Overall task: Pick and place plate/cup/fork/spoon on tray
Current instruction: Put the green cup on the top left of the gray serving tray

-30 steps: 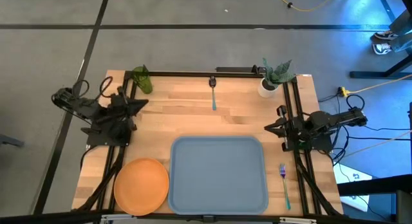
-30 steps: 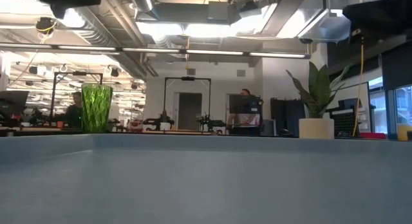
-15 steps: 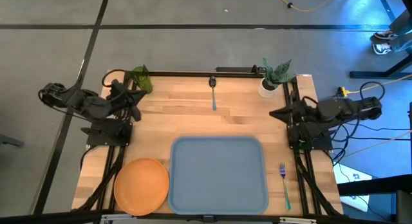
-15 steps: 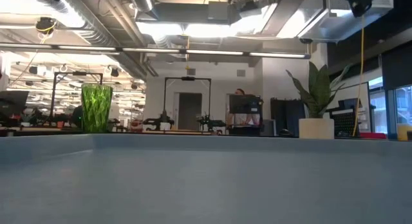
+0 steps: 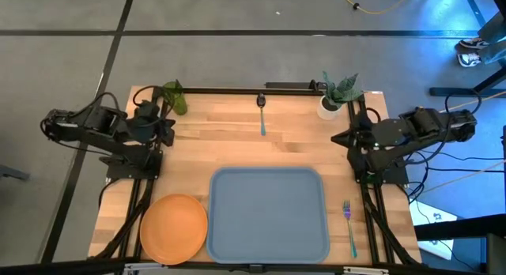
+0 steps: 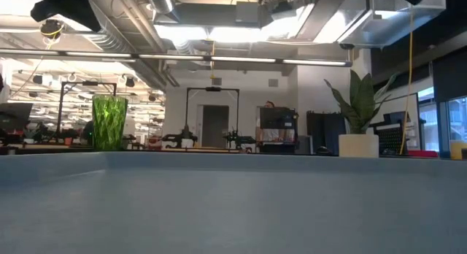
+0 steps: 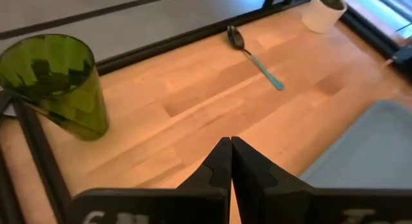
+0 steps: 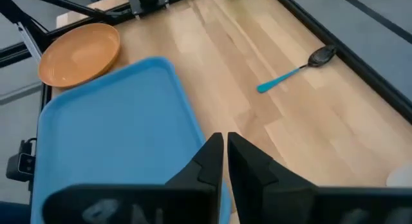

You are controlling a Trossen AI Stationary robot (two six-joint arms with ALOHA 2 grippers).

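Both arms have turned their grippers over the last second and now reach forward at the table's 2 side edges. The left gripper (image 7: 230, 161) has its fingers pressed together on nothing and points over bare wood, with the cup (image 7: 55, 82) close by at the far left corner. The right gripper (image 8: 224, 156) is all but closed, a thin slit showing between its fingers, also holding nothing, above the tray's (image 5: 269, 216) far right corner. Nothing has been moved: the tray holds nothing, the plate (image 5: 174, 226) lies just left of it, the fork (image 5: 349, 226) just right, and the spoon (image 5: 262, 113) rests near the far edge. So this looks like the opening approach, all 4 items pending.
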